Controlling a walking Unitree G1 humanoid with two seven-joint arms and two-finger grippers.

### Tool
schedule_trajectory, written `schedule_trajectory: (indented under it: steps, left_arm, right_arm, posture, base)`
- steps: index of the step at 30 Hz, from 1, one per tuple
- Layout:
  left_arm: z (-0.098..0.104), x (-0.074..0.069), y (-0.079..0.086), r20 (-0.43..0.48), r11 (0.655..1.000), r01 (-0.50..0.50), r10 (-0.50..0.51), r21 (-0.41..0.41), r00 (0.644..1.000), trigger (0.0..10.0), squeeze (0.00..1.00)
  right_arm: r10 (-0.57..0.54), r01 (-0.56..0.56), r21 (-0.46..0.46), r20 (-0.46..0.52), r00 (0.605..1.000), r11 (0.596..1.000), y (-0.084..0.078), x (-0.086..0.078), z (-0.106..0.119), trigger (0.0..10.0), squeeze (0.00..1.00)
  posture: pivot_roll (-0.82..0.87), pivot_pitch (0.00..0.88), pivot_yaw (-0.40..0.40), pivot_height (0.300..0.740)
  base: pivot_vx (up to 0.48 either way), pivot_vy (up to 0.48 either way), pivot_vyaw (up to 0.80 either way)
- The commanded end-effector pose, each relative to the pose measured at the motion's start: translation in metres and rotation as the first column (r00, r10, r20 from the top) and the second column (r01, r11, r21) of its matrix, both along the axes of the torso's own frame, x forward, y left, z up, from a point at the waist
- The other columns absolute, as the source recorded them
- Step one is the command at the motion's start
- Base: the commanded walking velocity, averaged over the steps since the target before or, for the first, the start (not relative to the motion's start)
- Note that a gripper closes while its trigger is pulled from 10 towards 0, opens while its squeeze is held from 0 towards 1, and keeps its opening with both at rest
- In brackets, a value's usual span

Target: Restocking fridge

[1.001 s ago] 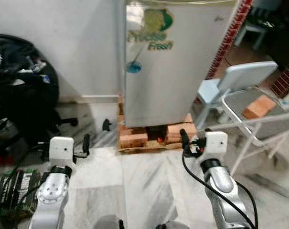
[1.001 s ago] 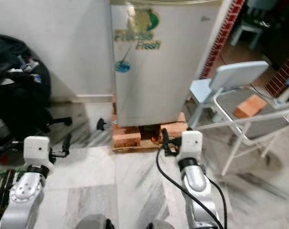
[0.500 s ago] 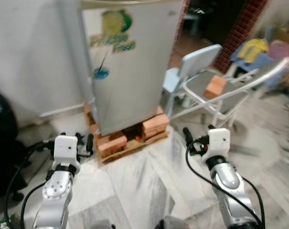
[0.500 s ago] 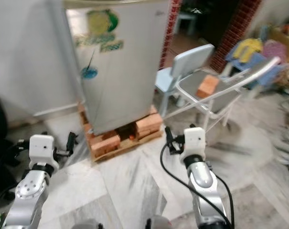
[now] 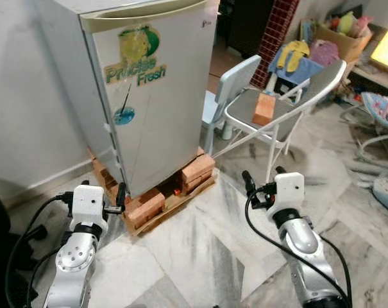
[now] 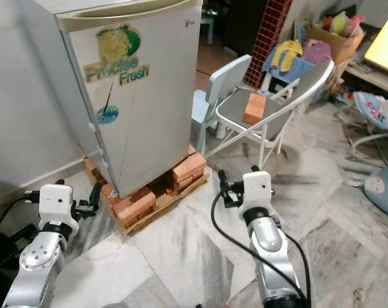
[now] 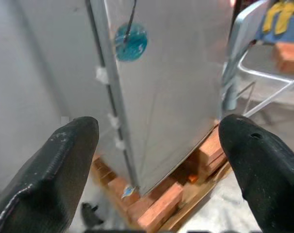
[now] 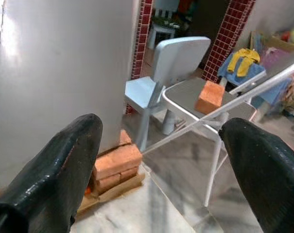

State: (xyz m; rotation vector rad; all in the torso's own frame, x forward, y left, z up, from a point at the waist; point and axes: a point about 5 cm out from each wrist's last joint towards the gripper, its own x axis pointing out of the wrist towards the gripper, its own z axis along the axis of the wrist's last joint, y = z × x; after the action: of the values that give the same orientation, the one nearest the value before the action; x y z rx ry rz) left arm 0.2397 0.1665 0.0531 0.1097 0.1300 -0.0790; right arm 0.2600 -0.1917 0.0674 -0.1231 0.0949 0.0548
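Observation:
The silver fridge with a green "Precise Fresh" sticker stands shut on red bricks and a wooden pallet. My left gripper is held low by the fridge's near corner, apart from it. In the left wrist view that gripper is open with nothing between its fingers. My right gripper hovers over the floor to the right of the pallet. The right wrist view shows it open and empty too.
A grey folding chair with a loose brick on its seat stands right of the fridge, and a small pale-blue chair sits between them. Clothes and a box lie behind, a baby seat at far right. A white wall is left.
The whole view has swung right and blur has cleared, so the camera moved. The black chair at left has dropped out; more clutter has come in. Both arms stay raised.

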Motion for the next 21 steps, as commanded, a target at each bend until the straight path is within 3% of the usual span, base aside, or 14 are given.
schedule_trajectory:
  steps: [1, 15, 21]
  left_arm:
    - [-0.0019, -0.0027, 0.013, -0.011, 0.998, -0.039, 0.04, 0.044, 0.999, 10.0, 0.0]
    - [-0.0051, -0.0057, 0.0046, -0.03, 1.0, -0.018, 0.019, 0.017, 0.999, 10.0, 0.0]
    - [-0.0035, -0.0049, 0.0038, -0.016, 0.999, 0.005, -0.004, 0.052, 1.0, 10.0, 0.0]
  right_arm:
    - [0.021, -0.022, 0.021, 0.026, 0.999, 1.0, 0.0105, 0.0053, 0.0051, 10.0, 0.0]
    - [0.026, -0.027, 0.021, 0.029, 0.999, 0.999, 0.0114, 0.0081, 0.0059, 10.0, 0.0]
    - [0.028, -0.029, 0.019, 0.037, 0.999, 0.999, 0.0138, 0.0096, 0.0061, 10.0, 0.0]
  posture:
    - [0.11, 0.0, -0.029, 0.74]
    - [0.11, 0.003, -0.037, 0.74]
    - [0.11, 0.004, -0.035, 0.74]
  base:
    - [0.0, 0.442, 0.0]
    - [0.0, 0.466, -0.11]
    - [0.0, 0.464, 0.0]
